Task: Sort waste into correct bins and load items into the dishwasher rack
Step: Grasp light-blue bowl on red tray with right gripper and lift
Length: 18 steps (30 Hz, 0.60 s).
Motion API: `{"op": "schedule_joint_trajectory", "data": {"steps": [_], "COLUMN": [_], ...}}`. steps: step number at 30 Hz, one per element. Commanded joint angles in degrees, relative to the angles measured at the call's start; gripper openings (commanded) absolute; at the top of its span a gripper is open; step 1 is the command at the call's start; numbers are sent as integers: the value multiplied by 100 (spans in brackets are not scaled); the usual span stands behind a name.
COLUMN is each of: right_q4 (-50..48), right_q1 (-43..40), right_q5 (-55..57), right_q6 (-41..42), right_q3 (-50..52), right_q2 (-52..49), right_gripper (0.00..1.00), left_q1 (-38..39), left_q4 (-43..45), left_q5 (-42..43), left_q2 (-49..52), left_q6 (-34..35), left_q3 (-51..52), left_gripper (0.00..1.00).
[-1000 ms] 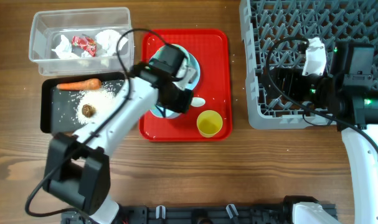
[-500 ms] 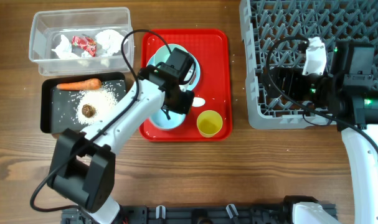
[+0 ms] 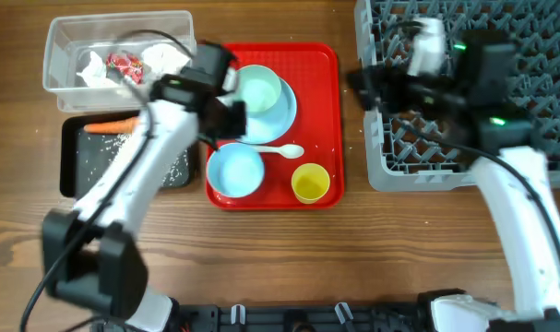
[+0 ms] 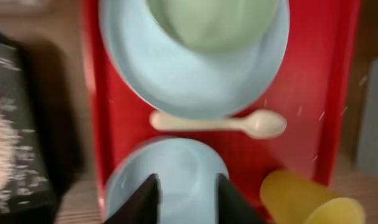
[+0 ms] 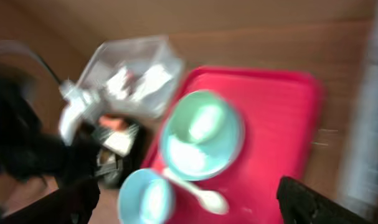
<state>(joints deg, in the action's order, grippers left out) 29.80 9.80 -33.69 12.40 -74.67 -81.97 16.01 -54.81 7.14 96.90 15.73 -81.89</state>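
On the red tray a pale blue plate carries a bowl. A second bowl, a white spoon and a yellow cup lie in front of it. My left gripper hovers above that second bowl, its fingers apart with nothing between them. My right gripper hangs wide open over the left edge of the grey rack, facing the tray. Napkin and red wrapper lie in the clear tub. Carrot and rice lie in the black tray.
The left arm crosses over the black tray and the tub's right end, hiding part of both. The rack fills the back right corner. Bare wooden table lies in front of the tray and rack.
My left gripper has opened, left the second bowl on the tray's front left and pulled up and back. My right arm has swung left from over the rack to its left edge.
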Motion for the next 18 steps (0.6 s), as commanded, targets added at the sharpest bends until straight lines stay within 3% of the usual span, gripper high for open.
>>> {"op": "schedule_joint_trajectory", "data": {"steps": [1, 3, 5, 12, 18], "right_q4": [-424, -636, -680, -160, -83], "right_q1": [809, 1266, 1646, 2529, 3012], "right_q5": [118, 413, 603, 1117, 1556], "right_q6": [481, 828, 1054, 1047, 1523], "right_q3": [-61, -63, -63, -63, -109], "right_q2": [-763, -1279, -1744, -2538, -2855], "right_gripper": [95, 93, 91, 87, 83], "left_q1": [-730, -1080, -1303, -1517, -1517], "left_q4": [-92, -166, -256, -647, -774], "left_q5": [-13, -13, -13, -306, -424], "left_q2": [-826, -981, -990, -977, -977], "left_q6": [149, 149, 149, 122, 125], "left_q3": [-216, -216, -216, -157, -157], "left_gripper": [53, 67, 73, 77, 78]}}
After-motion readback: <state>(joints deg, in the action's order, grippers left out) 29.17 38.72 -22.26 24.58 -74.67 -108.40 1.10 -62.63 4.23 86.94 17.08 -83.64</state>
